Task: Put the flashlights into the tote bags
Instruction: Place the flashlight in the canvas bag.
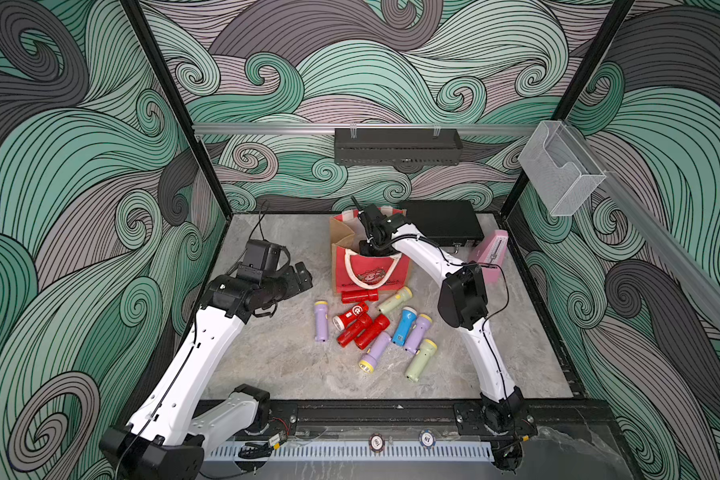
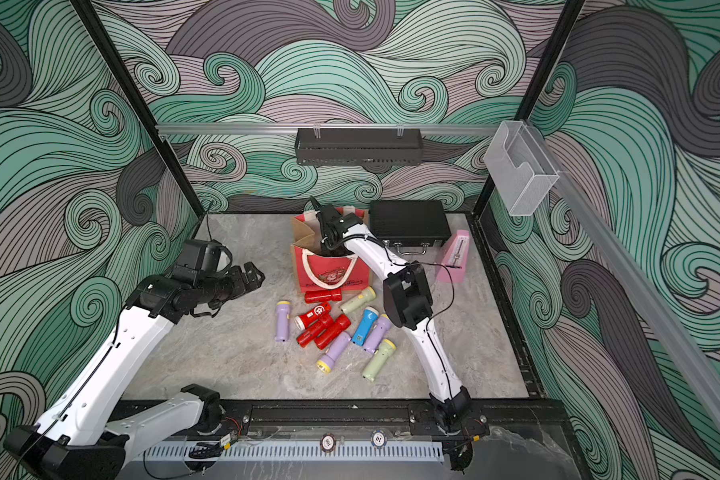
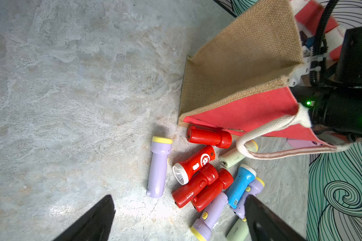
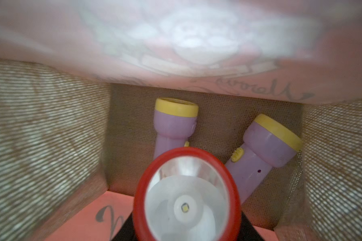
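1. One grey marbled surface (image 1: 267, 365) carries everything. The tote bag (image 1: 344, 272) stands upright toward its back, with its mouth open to the top.
2. Ten loose flashlights (image 1: 373, 331) lie flat in a heap just in front of the bag, between the two arms. The nearest red one lies right at the foot of the bag's front.
3. Left claw (image 1: 303, 277) hovers over the surface to the left of the bag and apart from it. Its jaws are spread fully wide and grip nothing. In the left wrist view the heap lies ahead of its fingers (image 3: 100, 217), so I judge this arm the nearer for the next pick.
4. Right claw (image 1: 371, 248) is sunk into the bag's mouth from above, partly closed around a flashlight.
5. The lone lilac flashlight (image 3: 159, 167) lies at the heap's left edge, just beside the red ones. Its long axis runs front to back, with the yellow head toward the bag.
6. The red flashlight (image 4: 186, 187) held by the right claw turns its lens to the wrist camera. Its long axis therefore runs along the claw's reach, tail downward, and it hangs above the bag's floor.
7. Two lilac flashlights (image 4: 174, 123) lie on that floor directly beneath. Opening the jaws should drop the red one onto them.
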You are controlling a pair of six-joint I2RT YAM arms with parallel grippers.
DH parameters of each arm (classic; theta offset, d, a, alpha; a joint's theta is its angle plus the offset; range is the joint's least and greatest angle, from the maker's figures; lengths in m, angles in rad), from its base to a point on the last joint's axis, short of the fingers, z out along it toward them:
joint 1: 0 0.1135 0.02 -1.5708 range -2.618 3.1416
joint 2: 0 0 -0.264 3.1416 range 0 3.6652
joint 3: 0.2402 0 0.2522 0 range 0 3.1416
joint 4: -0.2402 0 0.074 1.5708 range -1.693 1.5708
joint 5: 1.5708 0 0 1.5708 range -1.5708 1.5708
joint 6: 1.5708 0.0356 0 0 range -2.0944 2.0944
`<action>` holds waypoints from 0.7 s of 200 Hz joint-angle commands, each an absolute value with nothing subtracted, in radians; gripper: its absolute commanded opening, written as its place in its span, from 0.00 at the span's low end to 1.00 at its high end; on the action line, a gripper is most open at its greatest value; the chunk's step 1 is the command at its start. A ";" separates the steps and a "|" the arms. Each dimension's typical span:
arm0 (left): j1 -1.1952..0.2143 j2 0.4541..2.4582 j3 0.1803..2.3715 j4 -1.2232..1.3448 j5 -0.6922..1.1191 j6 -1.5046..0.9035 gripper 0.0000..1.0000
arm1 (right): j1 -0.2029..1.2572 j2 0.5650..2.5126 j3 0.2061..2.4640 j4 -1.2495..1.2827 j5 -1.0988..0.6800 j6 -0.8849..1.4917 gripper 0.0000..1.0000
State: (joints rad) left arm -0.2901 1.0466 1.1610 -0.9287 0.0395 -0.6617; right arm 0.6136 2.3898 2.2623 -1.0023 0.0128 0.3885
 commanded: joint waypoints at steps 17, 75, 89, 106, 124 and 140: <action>-0.291 1.021 1.143 -0.957 0.025 -0.630 0.99 | 0.617 2.392 2.241 -1.007 0.014 0.409 0.13; -0.291 1.038 1.142 -0.994 0.025 -0.601 0.99 | 0.633 2.305 2.240 -0.989 0.064 0.379 0.48; -0.291 1.051 1.140 -0.989 0.054 -0.586 0.99 | 0.637 2.271 2.233 -0.985 0.086 0.378 0.55; -0.299 1.081 1.141 -1.000 0.067 -0.570 0.99 | 0.638 2.224 2.214 -0.967 0.097 0.377 0.72; -0.302 1.111 1.141 -1.020 0.082 -0.568 0.98 | 0.639 2.178 2.203 -0.965 0.107 0.378 0.89; -0.304 1.138 1.135 -1.016 0.117 -0.573 0.99 | 0.640 2.139 2.193 -0.965 0.109 0.380 0.97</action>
State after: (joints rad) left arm -0.2958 1.1000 1.1378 -0.9779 0.0639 -0.5941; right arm 0.6369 2.2261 2.2009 -0.9710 0.0742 0.3779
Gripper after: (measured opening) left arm 0.986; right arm 0.930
